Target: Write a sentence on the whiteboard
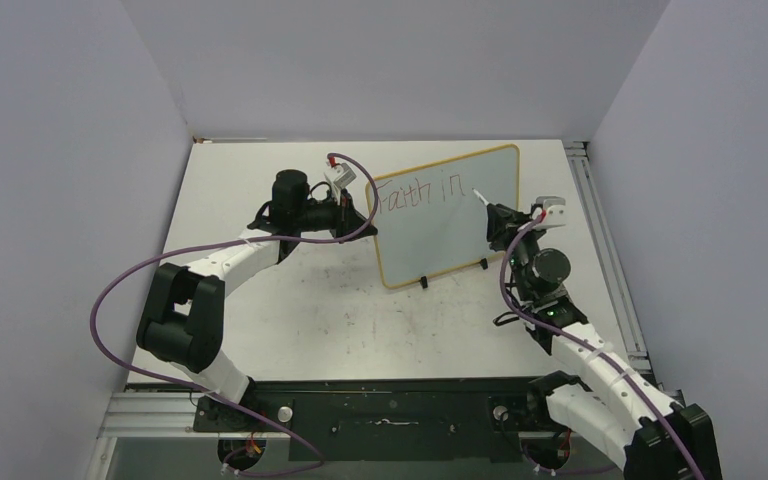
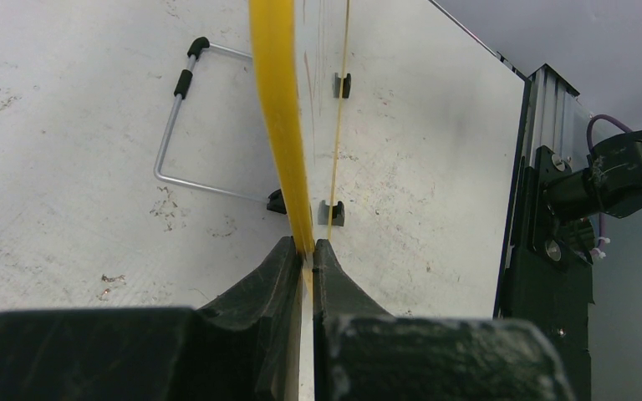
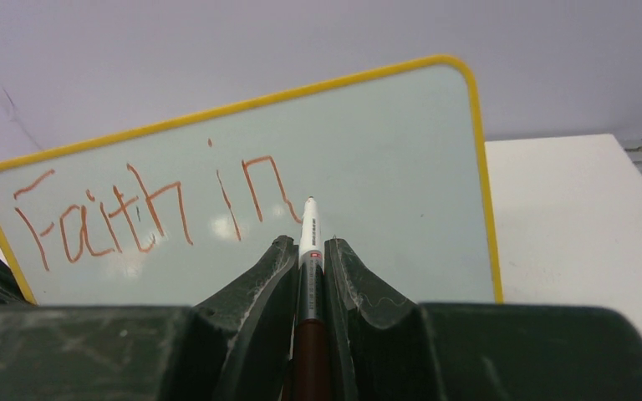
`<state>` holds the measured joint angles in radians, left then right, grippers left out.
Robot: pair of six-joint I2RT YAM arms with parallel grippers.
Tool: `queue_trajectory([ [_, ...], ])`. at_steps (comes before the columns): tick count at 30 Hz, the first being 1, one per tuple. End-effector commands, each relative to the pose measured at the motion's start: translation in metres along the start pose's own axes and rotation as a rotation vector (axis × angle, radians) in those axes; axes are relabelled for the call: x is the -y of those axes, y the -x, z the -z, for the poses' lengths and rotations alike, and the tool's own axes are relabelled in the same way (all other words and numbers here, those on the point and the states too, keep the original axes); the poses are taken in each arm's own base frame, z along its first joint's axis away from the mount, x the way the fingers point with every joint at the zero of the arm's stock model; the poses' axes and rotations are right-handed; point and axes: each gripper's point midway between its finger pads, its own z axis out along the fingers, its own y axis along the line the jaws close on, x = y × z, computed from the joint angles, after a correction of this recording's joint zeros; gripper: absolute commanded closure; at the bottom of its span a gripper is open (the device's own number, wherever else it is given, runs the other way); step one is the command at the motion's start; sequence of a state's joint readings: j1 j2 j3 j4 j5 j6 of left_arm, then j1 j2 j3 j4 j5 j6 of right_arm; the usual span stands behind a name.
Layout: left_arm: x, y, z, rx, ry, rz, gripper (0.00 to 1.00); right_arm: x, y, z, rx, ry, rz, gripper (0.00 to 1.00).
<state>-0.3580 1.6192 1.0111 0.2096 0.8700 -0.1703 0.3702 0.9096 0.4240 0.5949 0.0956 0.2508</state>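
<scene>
Seen from above, the whiteboard (image 1: 450,245) stands on the table (image 1: 300,300) between the two arms. The left pincer (image 1: 364,222) is closed on the board's side edge, so the board runs away to that pincer's right. The right pincer (image 1: 497,222) is shut on a marker (image 1: 482,196). The marker's tip reaches ahead of the pincer to the board's face, just past the end of the sentence (image 1: 422,193), which so far reads "Faith in".

The left wrist camera shows both fingers clamped on the yellow frame, which rises edge-on straight ahead of the pincer. A bent wire stand (image 2: 171,138) reaches over the table to its left.

In the right wrist view the marker sits tight between the closed fingers. Its tip is straight ahead, beside the last stroke of the "n"; whether it touches the surface I cannot tell.

The writing looks mid-course, with two words down. The next word probably calls for shifting the tip aside to leave a gap, or dropping to the bare area below, while the left pincer braces the board against the pen's push.
</scene>
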Motion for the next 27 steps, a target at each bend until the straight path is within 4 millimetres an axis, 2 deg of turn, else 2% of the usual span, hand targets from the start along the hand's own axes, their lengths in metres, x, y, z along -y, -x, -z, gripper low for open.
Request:
queue_trajectory([
  [1,0.006,0.017,0.000,0.018,-0.028,-0.041,1.00,-0.001,0.066,0.003,0.143,-0.022,0.019,0.95],
  [4,0.007,0.018,0.000,0.020,-0.029,-0.046,1.00,-0.002,0.063,0.006,0.128,-0.006,0.030,0.95],
  [6,0.007,0.018,0.000,0.019,-0.029,-0.045,1.00,-0.013,0.060,0.006,0.106,0.056,0.037,0.95],
  [12,0.006,0.017,0.000,0.016,-0.028,-0.042,1.00,-0.065,0.038,0.014,0.025,0.319,-0.011,0.95],
  [18,0.006,0.017,0.000,0.017,-0.026,-0.042,1.00,-0.108,0.001,0.030,-0.065,0.451,-0.031,0.95],
  [21,0.006,0.017,0.000,0.017,-0.026,-0.042,1.00,-0.117,-0.013,0.031,-0.084,0.463,-0.050,0.95],
  [27,0.006,0.016,0.000,0.015,-0.027,-0.042,1.00,-0.115,-0.029,0.023,-0.093,0.428,-0.059,0.95],
])
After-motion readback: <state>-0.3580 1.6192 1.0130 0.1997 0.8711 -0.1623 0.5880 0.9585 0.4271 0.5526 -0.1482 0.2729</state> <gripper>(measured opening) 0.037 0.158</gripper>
